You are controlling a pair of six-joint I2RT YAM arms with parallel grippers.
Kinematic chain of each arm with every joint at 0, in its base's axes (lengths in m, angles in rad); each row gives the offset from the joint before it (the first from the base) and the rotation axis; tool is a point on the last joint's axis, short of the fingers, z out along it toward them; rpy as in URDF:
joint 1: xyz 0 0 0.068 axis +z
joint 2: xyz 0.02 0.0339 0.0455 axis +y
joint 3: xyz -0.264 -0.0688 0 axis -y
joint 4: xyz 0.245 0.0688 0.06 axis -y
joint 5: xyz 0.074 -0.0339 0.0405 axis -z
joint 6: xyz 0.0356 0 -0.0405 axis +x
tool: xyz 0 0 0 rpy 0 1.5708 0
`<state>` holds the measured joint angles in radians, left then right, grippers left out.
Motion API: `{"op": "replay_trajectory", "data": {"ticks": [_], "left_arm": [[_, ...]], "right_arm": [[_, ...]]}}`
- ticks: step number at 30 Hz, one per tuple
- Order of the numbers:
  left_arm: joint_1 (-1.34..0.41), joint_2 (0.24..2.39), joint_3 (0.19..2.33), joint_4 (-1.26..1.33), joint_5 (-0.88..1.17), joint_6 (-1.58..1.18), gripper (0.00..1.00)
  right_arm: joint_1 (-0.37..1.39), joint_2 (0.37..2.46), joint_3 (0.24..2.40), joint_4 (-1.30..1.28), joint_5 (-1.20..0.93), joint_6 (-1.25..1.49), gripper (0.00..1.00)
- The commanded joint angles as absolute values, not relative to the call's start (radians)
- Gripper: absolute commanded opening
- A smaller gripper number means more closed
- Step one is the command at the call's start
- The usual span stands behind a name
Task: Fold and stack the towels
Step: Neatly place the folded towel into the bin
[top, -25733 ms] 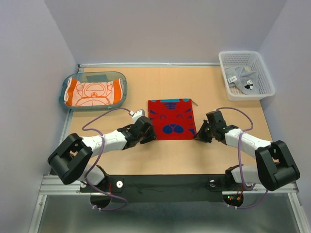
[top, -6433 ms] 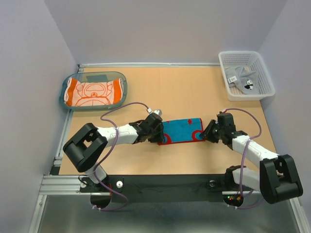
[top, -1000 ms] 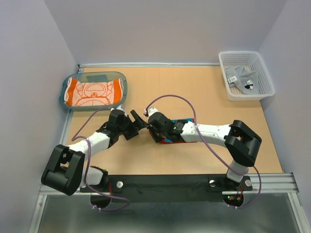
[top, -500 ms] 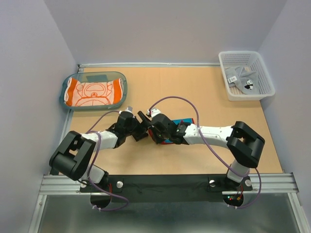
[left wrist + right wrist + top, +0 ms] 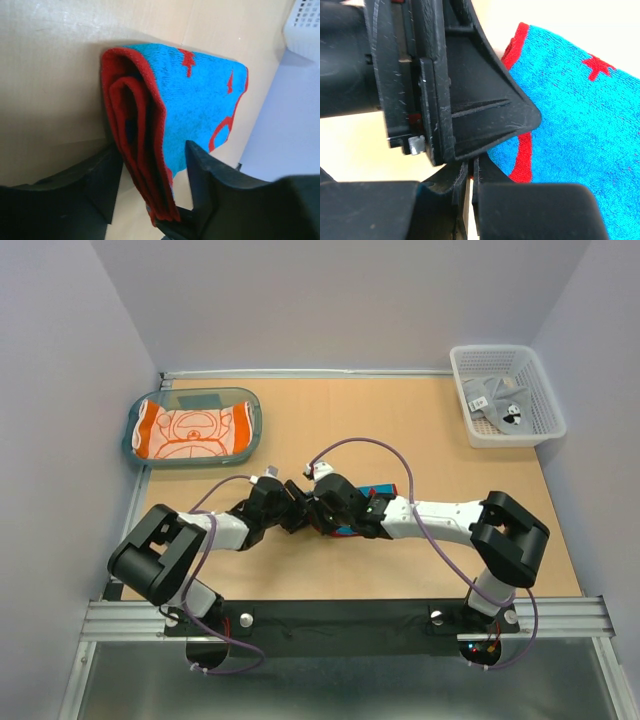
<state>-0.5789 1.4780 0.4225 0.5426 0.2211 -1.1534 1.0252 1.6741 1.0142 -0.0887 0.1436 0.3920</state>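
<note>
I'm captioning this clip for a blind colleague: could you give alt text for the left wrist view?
A folded towel, blue with red marks and red edges, lies on a tan table, its folded end between the two black fingers of the left gripper. Whether the fingers pinch it is unclear. The corner of a white mesh basket shows top right.

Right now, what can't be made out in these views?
- Top external: the folded red-and-blue towel, mostly under the right arm.
- Left wrist: the towel's lower end, sunk inside the left pincer.
- Right wrist: whether the right pincer pinches cloth; the left pincer blocks it.
- Top external: the grey towel in the mesh basket, print too small.
</note>
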Motion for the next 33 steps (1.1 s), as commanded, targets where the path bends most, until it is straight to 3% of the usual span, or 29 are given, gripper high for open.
{"op": "replay_trajectory", "data": {"ticks": [1,2,7,9,10,11,13,14,18,21,28,33], "left_arm": [[-0.588,1.48,0.405,0.5,0.169,-1.134,0.56],[-0.588,1.473,0.414,0.483,0.149,-1.128,0.44],[-0.586,1.43,0.504,0.317,0.058,-0.99,0.1],[-0.578,1.43,0.569,0.261,0.017,-0.939,0.03],[-0.574,1.43,0.589,0.224,0.011,-0.908,0.0],[-0.568,1.431,0.629,0.209,0.008,-0.861,0.0],[-0.545,1.434,0.67,0.154,-0.02,-0.81,0.0],[-0.532,1.436,0.716,0.134,-0.028,-0.758,0.0],[-0.447,1.468,0.878,0.006,-0.032,-0.646,0.0],[-0.356,1.503,0.996,-0.113,-0.049,-0.534,0.0],[-0.207,1.614,1.417,-0.38,-0.172,-0.295,0.0],[-0.121,1.693,1.607,-0.506,-0.281,-0.174,0.0]], "right_arm": [[1.019,1.649,1.008,-0.011,0.129,0.391,0.0],[1.02,1.649,1.006,-0.009,0.127,0.39,0.0],[1.019,1.635,0.983,-0.009,0.135,0.39,0.01],[1.019,1.628,0.974,-0.008,0.14,0.382,0.09],[1.019,1.623,0.971,-0.009,0.141,0.38,0.18],[1.02,1.611,0.966,-0.009,0.149,0.373,0.36],[1.019,1.597,0.959,-0.008,0.175,0.368,0.55],[1.019,1.576,0.947,-0.009,0.181,0.365,0.69],[1.019,1.517,0.919,-0.015,0.225,0.364,0.88],[1.019,1.457,0.888,-0.043,0.241,0.362,0.94],[1.019,1.347,0.833,-0.126,0.267,0.383,0.97],[1.017,1.321,0.822,-0.19,0.31,0.37,1.0]]}}
